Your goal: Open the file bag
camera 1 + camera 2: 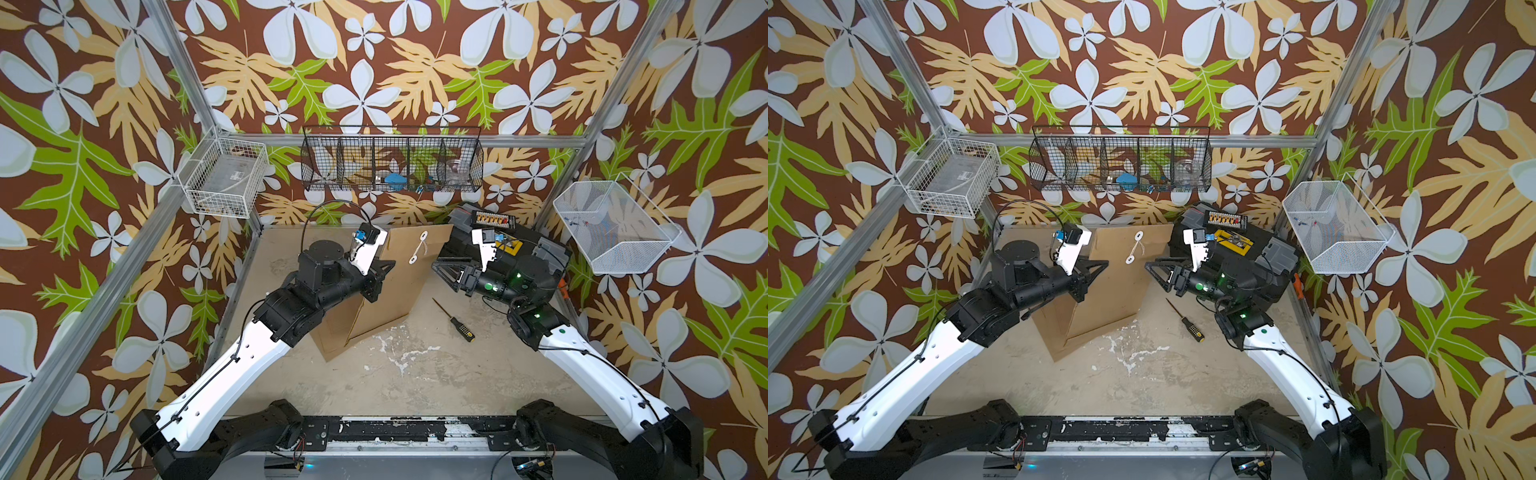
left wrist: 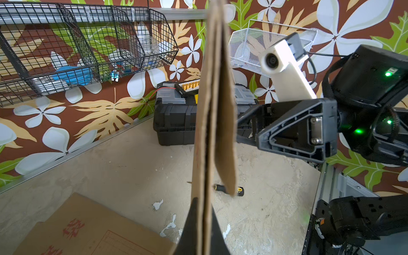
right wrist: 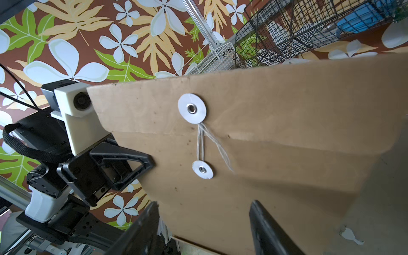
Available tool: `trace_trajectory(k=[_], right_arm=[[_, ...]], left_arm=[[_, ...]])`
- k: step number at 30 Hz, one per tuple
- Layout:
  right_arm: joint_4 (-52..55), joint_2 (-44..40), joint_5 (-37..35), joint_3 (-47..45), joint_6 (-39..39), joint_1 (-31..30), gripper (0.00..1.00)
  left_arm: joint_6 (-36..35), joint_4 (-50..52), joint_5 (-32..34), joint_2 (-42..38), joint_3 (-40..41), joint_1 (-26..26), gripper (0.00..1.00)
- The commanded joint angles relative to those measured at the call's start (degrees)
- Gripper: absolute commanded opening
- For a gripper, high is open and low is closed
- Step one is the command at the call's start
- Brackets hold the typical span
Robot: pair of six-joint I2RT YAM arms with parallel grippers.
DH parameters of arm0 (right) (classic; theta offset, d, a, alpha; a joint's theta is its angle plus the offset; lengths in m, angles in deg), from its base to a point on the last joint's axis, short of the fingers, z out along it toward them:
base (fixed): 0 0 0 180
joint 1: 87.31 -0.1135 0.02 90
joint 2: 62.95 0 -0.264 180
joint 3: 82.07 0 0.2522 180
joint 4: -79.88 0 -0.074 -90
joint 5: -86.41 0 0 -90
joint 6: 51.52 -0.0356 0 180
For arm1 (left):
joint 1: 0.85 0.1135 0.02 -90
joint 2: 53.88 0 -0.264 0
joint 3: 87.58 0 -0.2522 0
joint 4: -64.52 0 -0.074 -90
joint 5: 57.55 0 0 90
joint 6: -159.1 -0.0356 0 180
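One brown file bag [image 1: 401, 278] is held up above the counter [image 1: 415, 382]. The left end effector [image 1: 388, 266] is pinching its left edge. The right end effector [image 1: 439, 269] is hanging open beside its right edge.

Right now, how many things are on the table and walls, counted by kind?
File bags: 2, one in the left claw, one flat on the table
Screwdriver: 1
Toolbox: 1
Wire baskets: 3, two white, one black
Total: 7
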Motion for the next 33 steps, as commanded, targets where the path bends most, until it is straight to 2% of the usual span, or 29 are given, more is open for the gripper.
trace_trajectory(k=[1,6,22,28,33], right_arm=[[-1.95,1.52,0.01,1.31,-0.57,-0.51,0.66],[-2.88,3.08,-0.33,1.90,-0.40,-0.97,0.65],[-4.19,4.09,0.41,3.24,-1.31,-1.42,0.62],[-4.13,4.06,0.91,3.33,-0.83,-1.43,0.57],[-3.84,3.75,0.63,3.24,-0.78,-1.55,0.47]], left_arm=[[-0.45,-0.89,0.18,0.13,-1.10,-0.36,0.00],[-0.81,-0.89,-0.34,0.11,-0.93,-0.71,0.00],[-1.93,-0.44,-8.58,-0.97,-0.29,-1.34,0.00],[-2.13,-0.34,-9.78,-1.18,0.06,-1.36,0.00],[-2.34,0.33,-9.59,-1.91,0.18,-1.42,0.00]])
